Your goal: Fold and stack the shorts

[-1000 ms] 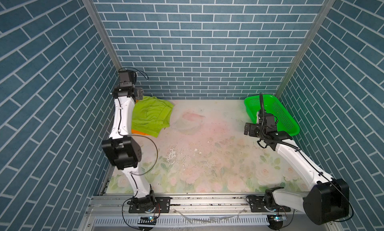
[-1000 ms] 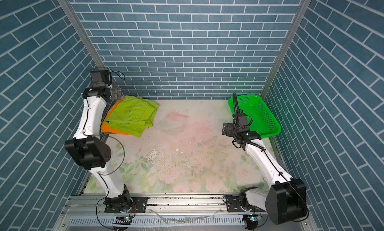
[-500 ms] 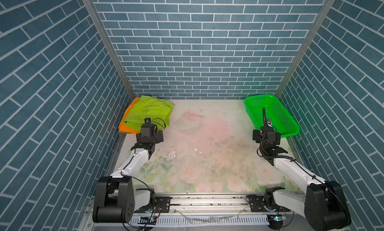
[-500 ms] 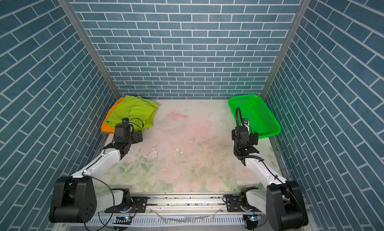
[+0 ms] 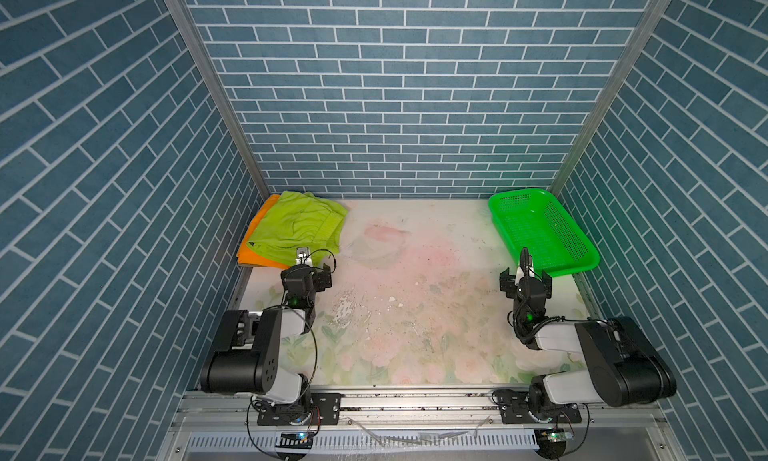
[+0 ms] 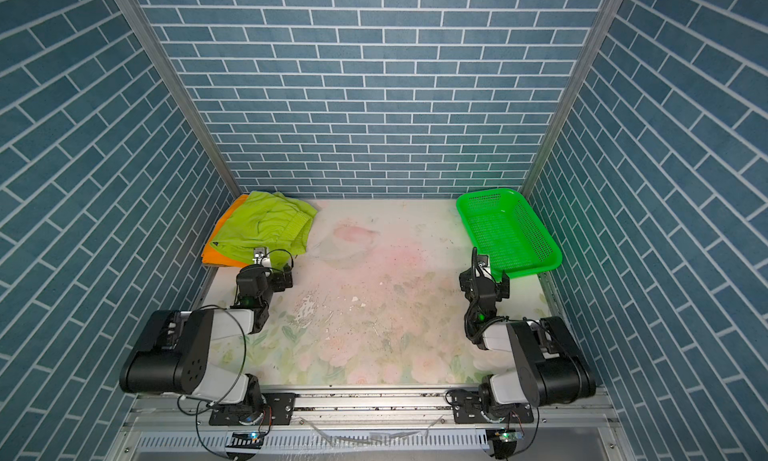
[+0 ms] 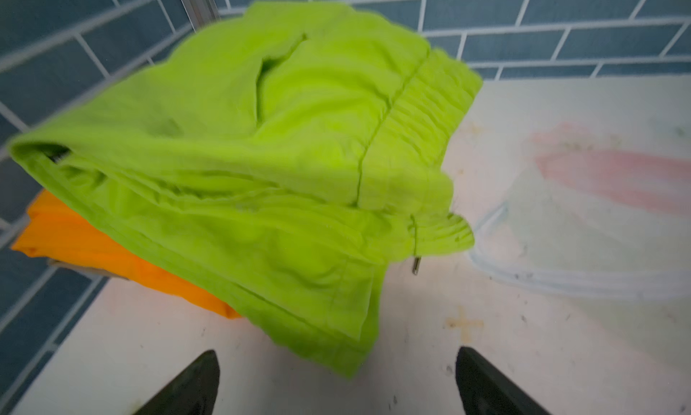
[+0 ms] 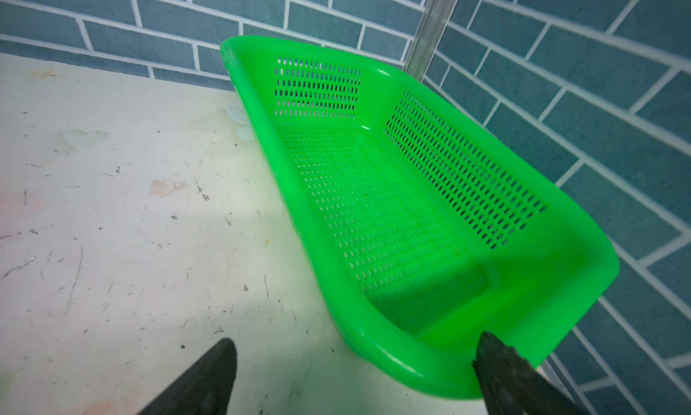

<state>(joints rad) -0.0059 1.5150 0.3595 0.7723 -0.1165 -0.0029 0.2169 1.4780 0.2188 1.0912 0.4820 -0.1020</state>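
Our left gripper and right gripper gape wide, holding nothing. We see the lime green shorts folded on the orange shorts in the far left corner of the table; the green perforated basket sits far right.

Not seeing any readable text, brand or number anywhere here. A small white tag is sitting on the left arm's wrist end, but it's looking way too tiny to make out.
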